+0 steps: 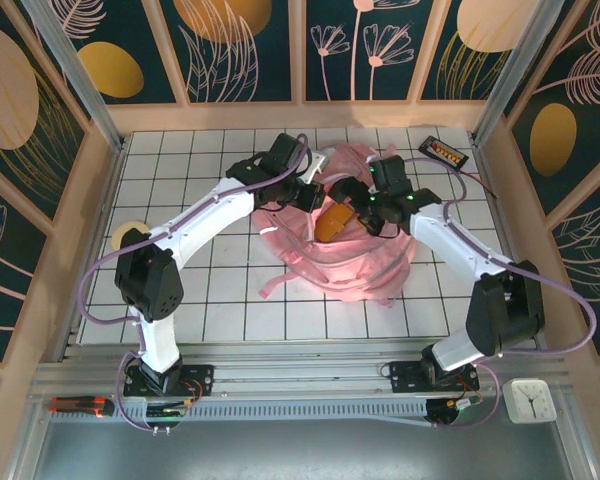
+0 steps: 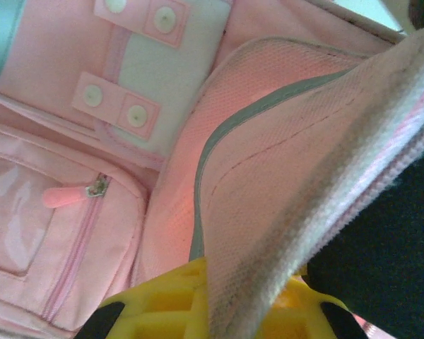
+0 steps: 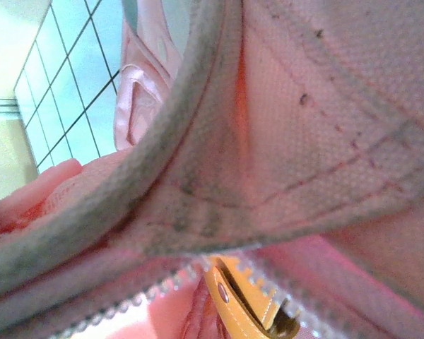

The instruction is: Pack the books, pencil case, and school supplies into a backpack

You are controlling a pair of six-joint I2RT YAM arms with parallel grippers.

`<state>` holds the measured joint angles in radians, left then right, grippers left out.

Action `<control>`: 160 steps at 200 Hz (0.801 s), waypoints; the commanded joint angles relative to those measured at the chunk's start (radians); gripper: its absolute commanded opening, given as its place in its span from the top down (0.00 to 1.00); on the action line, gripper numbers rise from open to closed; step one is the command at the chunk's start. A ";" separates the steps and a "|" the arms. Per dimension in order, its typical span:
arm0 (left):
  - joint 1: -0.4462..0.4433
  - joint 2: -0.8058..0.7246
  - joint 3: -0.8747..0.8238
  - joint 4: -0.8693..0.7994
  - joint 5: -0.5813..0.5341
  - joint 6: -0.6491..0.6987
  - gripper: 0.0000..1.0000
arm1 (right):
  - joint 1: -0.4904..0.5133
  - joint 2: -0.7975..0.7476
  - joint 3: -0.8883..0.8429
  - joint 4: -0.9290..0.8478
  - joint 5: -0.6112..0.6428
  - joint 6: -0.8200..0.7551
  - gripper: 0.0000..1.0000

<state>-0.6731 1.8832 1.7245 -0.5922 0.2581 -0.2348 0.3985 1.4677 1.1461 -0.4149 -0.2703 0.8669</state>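
Note:
The bright pink backpack [image 1: 380,270] lies in the middle of the table with its mouth facing the far side. My left gripper [image 1: 310,195] is shut on the backpack's grey-trimmed opening flap [image 2: 268,176], which runs between its yellow fingers [image 2: 155,300] and is lifted. My right gripper [image 1: 363,208] hovers at the mouth with its jaws spread and nothing between them. The pencil case, an orange oblong case [image 1: 335,222], rests in the opening just left of it. The right wrist view looks past the backpack's rim [image 3: 304,141] at the orange pencil case by the zipper. Books are out of view.
A black gadget with red marks [image 1: 445,152] lies at the back right. A pale yellow disc [image 1: 128,237] sits by the left wall. Pink straps [image 1: 280,282] trail toward the near side. A white clock [image 1: 527,400] stands off the table at the near right.

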 commanded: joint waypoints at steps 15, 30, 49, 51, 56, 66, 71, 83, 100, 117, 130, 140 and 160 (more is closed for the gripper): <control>0.063 0.065 -0.016 -0.035 -0.133 -0.066 1.00 | -0.167 -0.186 -0.107 0.277 -0.236 -0.057 0.01; 0.063 0.088 0.027 -0.058 -0.117 -0.055 1.00 | -0.179 -0.148 -0.153 0.446 -0.411 0.034 0.01; 0.063 0.100 0.051 -0.065 -0.129 -0.019 1.00 | -0.116 -0.114 -0.150 0.657 -0.490 0.099 0.01; 0.064 0.102 0.053 -0.066 -0.134 -0.015 1.00 | -0.112 -0.113 -0.145 0.659 -0.489 0.096 0.01; 0.065 0.108 0.058 -0.073 -0.143 -0.008 1.00 | -0.094 -0.104 -0.121 0.661 -0.481 0.080 0.01; 0.073 0.121 0.069 -0.092 -0.154 -0.006 1.00 | -0.054 -0.087 -0.064 0.667 -0.455 0.060 0.01; 0.080 0.120 0.064 -0.095 -0.160 -0.017 1.00 | -0.041 -0.083 -0.044 0.670 -0.439 0.057 0.01; 0.113 0.096 0.022 -0.077 -0.161 -0.059 1.00 | -0.009 -0.081 -0.031 0.756 -0.407 0.071 0.01; 0.176 0.045 -0.054 -0.049 -0.173 -0.107 1.00 | 0.021 -0.080 -0.056 0.892 -0.368 0.121 0.01; 0.256 -0.010 -0.118 -0.044 -0.167 -0.134 1.00 | 0.034 -0.067 -0.063 0.883 -0.323 0.165 0.01; 0.315 -0.054 -0.158 -0.029 -0.135 -0.155 1.00 | 0.035 -0.051 -0.040 0.776 -0.293 0.146 0.10; 0.336 -0.082 -0.179 -0.010 -0.103 -0.151 1.00 | 0.031 -0.037 -0.034 0.730 -0.290 0.139 0.27; 0.337 -0.105 -0.200 -0.003 -0.066 -0.144 1.00 | 0.015 0.007 -0.045 0.781 -0.358 0.147 0.41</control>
<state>-0.3580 1.8511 1.5539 -0.5781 0.2455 -0.3336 0.4335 1.4338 1.1046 0.3077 -0.5663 1.0023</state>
